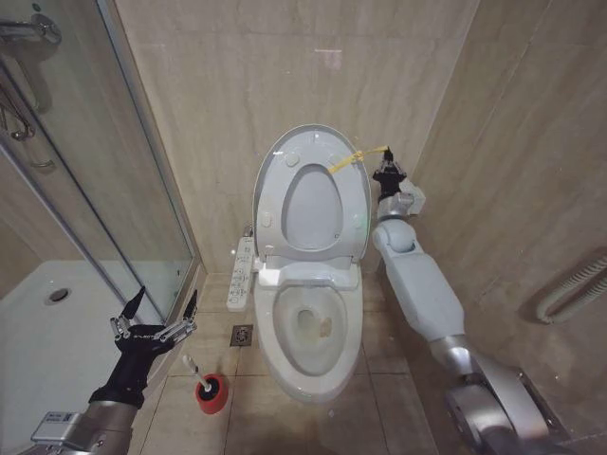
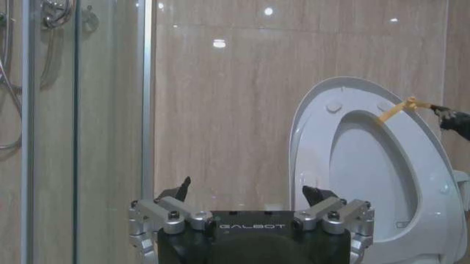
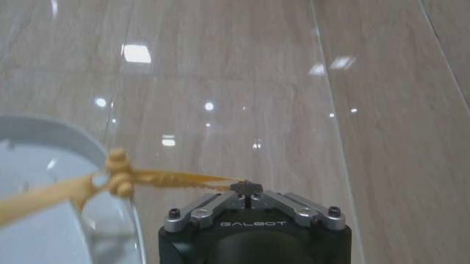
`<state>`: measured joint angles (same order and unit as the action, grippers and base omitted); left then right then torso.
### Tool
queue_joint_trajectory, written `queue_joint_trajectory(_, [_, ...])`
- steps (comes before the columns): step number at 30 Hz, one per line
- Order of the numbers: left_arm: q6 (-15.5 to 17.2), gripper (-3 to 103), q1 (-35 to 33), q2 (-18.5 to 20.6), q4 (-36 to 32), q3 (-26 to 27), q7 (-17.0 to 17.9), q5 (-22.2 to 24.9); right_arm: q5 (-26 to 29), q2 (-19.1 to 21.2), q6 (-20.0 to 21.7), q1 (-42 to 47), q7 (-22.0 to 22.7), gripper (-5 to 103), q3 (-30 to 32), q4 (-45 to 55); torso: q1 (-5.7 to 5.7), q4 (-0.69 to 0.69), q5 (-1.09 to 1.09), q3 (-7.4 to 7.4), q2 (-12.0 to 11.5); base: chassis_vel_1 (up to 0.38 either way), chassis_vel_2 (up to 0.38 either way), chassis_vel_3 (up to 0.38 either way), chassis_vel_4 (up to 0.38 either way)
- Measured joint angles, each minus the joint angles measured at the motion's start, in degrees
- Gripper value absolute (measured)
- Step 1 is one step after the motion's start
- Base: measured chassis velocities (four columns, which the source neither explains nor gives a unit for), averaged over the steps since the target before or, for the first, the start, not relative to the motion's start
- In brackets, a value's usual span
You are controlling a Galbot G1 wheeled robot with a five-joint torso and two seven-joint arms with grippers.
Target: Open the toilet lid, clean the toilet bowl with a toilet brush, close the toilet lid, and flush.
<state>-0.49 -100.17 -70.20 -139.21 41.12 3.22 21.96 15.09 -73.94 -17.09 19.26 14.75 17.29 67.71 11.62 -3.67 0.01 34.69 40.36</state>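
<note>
Right gripper [image 1: 386, 171]: pinching shut on the yellow strip [image 1: 353, 158], holding the toilet lid [image 1: 285, 156] upright.
Left gripper [image 1: 156, 310]: hanging open, empty, above the toilet brush [image 1: 194, 368].
Advice: I'd be releasing only once the lid leans back.

Bathroom, small and tiled.
The toilet bowl [image 1: 305, 327] stands against a beige tiled wall [image 1: 209, 114]; left of it is a glass shower enclosure [image 1: 85, 161] with a white shower tray [image 1: 38, 332], and just beside its base a floor drain [image 1: 242, 335].
</note>
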Motion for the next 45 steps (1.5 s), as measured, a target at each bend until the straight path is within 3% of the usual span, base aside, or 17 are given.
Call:
queue_joint_trajectory(7, [0.0, 100, 0.0, 0.0, 0.0, 0.0, 0.0, 0.0, 0.8, 1.4, 0.7, 3.8, -0.5, 0, 0.1, 2.5, 0.0, 0.0, 0.0, 0.0, 0.0, 0.0, 0.0, 0.0, 0.0])
queue_joint_trajectory(8, [0.0, 100, 0.0, 0.0, 0.0, 0.0, 0.0, 0.0, 1.6, 2.0, 1.0, 5.0, -1.0, 8, 0.0, 3.7, 0.0, -0.01, -0.02, 0.0, 0.0, 0.0, 0.0, 0.0, 0.0])
queue_joint_trajectory(10, [0.0, 100, 0.0, 0.0, 0.0, 0.0, 0.0, 0.0, 2.5, 2.8, 1.3, 6.3, -1.3, 8, -0.3, 5.0, 0.0, -0.02, 0.0, 0.0, 0.0, 0.0, 0.0, 0.0, 0.0])
queue_joint_trajectory(13, [0.0, 100, 0.0, 0.0, 0.0, 0.0, 0.0, 0.0, 11.4, 5.7, 8.4, 11.4, 1.9, 8, -2.1, 15.5, 0.0, -0.05, 0.02, 0.0, 0.0, 0.0, 0.0, 0.0, 0.0])
queue_joint_trajectory(15, [0.0, 100, 0.0, 0.0, 0.0, 0.0, 0.0, 0.0, 13.1, 6.4, 10.1, 12.6, 2.6, 8, -2.5, 18.4, 0.0, -0.06, -0.01, -0.01, 0.0, 0.0, 0.0, 0.0, 0.0])
queue_joint_trajectory(16, [0.0, 100, 0.0, 0.0, 0.0, 0.0, 0.0, 0.0, 13.7, 7.1, 10.9, 13.8, 2.8, 34, -3.1, 20.6, -0.01, -0.05, -0.01, -0.01, 0.0, 0.0, 0.0, 0.0, 0.0])
queue_joint_trajectory(22, [0.0, 100, 0.0, 0.0, 0.0, 0.0, 0.0, 0.0, 15.5, 8.0, 11.8, 17.4, 3.2, 34, -3.8, 25.9, -0.01, 0.01, -0.01, 0.0, 0.0, 0.0, 0.0, 0.0, 0.0])
queue_joint_trajectory(23, [0.0, 100, 0.0, 0.0, 0.0, 0.0, 0.0, 0.0, 15.6, 8.0, 11.6, 18.1, 2.9, 61, -3.8, 26.4, 0.0, 0.01, 0.0, 0.0, 0.0, 0.0, 0.0, 0.0, 0.0])
queue_joint_trajectory(30, [0.0, 100, 0.0, 0.0, 0.0, 0.0, 0.0, 0.0, 15.9, 8.3, 10.4, 21.8, 1.9, 61, -2.9, 29.7, 0.0, 0.02, -0.01, 0.0, 0.0, 0.0, 0.0, 0.0, 0.0])
queue_joint_trajectory(31, [0.0, 100, 0.0, 0.0, 0.0, 0.0, 0.0, 0.0, 16.1, 8.6, 10.3, 23.4, 1.8, 88, -2.5, 31.1, 0.0, 0.02, -0.01, 0.0, 0.0, 0.0, 0.0, 0.0, 0.0])
queue_joint_trajectory(32, [0.0, 100, 0.0, 0.0, 0.0, 0.0, 0.0, 0.0, 16.1, 8.8, 10.3, 25.0, 1.8, 88, -1.9, 32.4, 0.0, -0.02, 0.0, 0.0, 0.0, 0.0, 0.0, 0.0, 0.0])
queue_joint_trajectory(34, [0.0, 100, 0.0, 0.0, 0.0, 0.0, 0.0, 0.0, 16.3, 9.4, 10.3, 27.7, 1.8, 88, -0.7, 34.7, 0.0, 0.05, 0.0, 0.0, 0.0, 0.0, 0.0, 0.0, 0.0])
queue_joint_trajectory(35, [0.0, 100, 0.0, 0.0, 0.0, 0.0, 0.0, 0.0, 16.3, 10.1, 10.5, 32.3, 1.8, 88, 0.9, 37.8, -0.01, -0.04, -0.01, -0.01, 0.0, 0.0, 0.0, 0.0, 0.0])
queue_joint_trajectory(36, [0.0, 100, 0.0, 0.0, 0.0, 0.0, 0.0, 0.0, 16.3, 10.7, 10.5, 35.5, 2.0, 88, 1.9, 40.1, 0.0, -0.02, 0.0, 0.01, 0.0, 0.0, 0.0, 0.0, 0.0])
queue_joint_trajectory(37, [0.0, 100, 0.0, 0.0, 0.0, 0.0, 0.0, 0.0, 16.2, 10.9, 10.6, 38.4, 2.1, 100, 2.8, 42.0, 0.0, -0.02, 0.0, 0.0, 0.0, 0.0, 0.0, 0.0, 0.0])
queue_joint_trajectory(39, [0.0, 100, 0.0, 0.0, 0.0, 0.0, 0.0, 0.0, 15.9, 10.8, 10.5, 41.3, 2.2, 100, 3.8, 43.6, -0.01, -0.02, -0.02, -0.01, 0.0, 0.0, 0.0, 0.0, 0.0])
queue_joint_trajectory(45, [0.0, 100, 0.0, 0.0, 0.0, 0.0, 0.0, 0.0, 10.4, 7.8, 8.0, 54.9, 1.9, 100, 6.9, 46.2, 0.0, 0.0, 0.0, 0.0, 0.0, 0.0, 0.0, 0.0, 0.0])
